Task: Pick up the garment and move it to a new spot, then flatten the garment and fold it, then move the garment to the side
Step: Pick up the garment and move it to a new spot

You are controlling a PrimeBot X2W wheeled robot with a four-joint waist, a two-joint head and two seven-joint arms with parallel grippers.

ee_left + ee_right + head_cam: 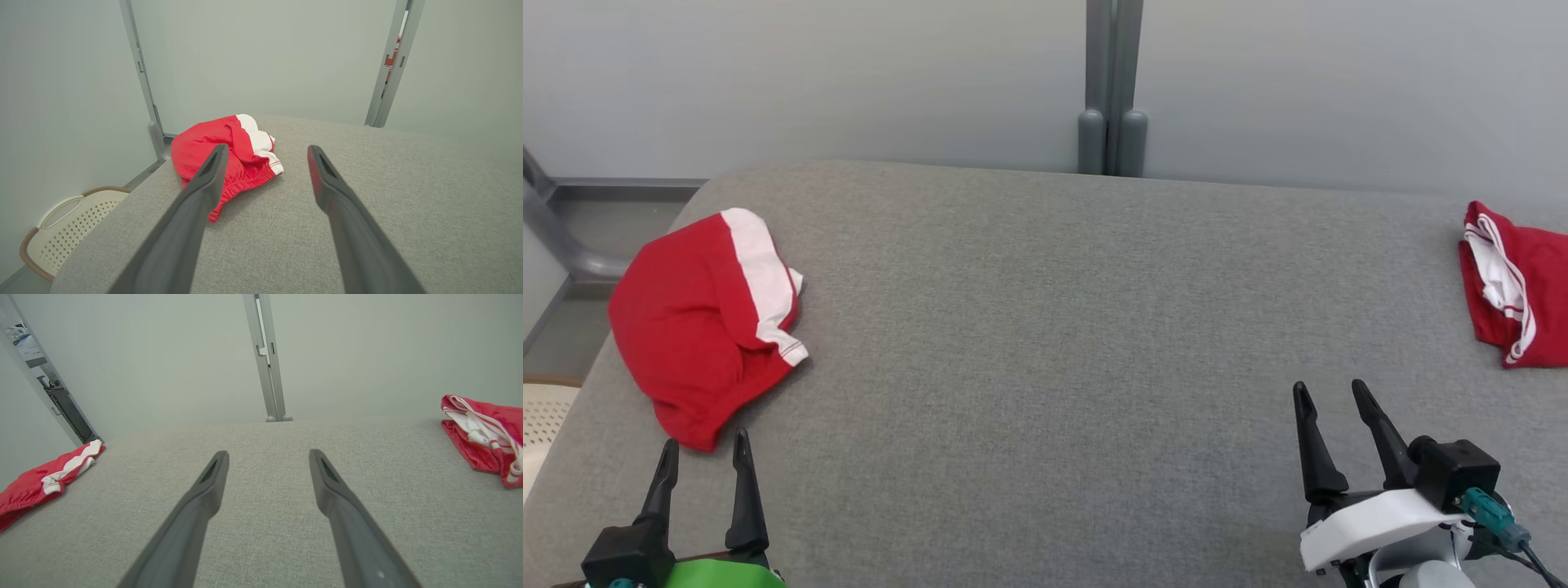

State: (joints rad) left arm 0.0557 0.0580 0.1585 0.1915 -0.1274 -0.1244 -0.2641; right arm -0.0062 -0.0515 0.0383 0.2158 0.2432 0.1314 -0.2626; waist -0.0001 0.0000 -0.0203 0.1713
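You have a surface [1045, 351] covered in coarse grey woven cloth, matt, its weave plain to see. The left garment [686, 327] is soft red knit cloth with a white band and a gathered elastic hem. The right garment [1535, 278] is the same matt red cloth with white trim. The left claw [705, 441] and right claw [1330, 386] look like smooth, matt dark plastic. The basket [69, 228] is cream perforated plastic.

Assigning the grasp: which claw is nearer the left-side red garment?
Left: left claw is just short of the left-side red garment; right claw is far across the table.
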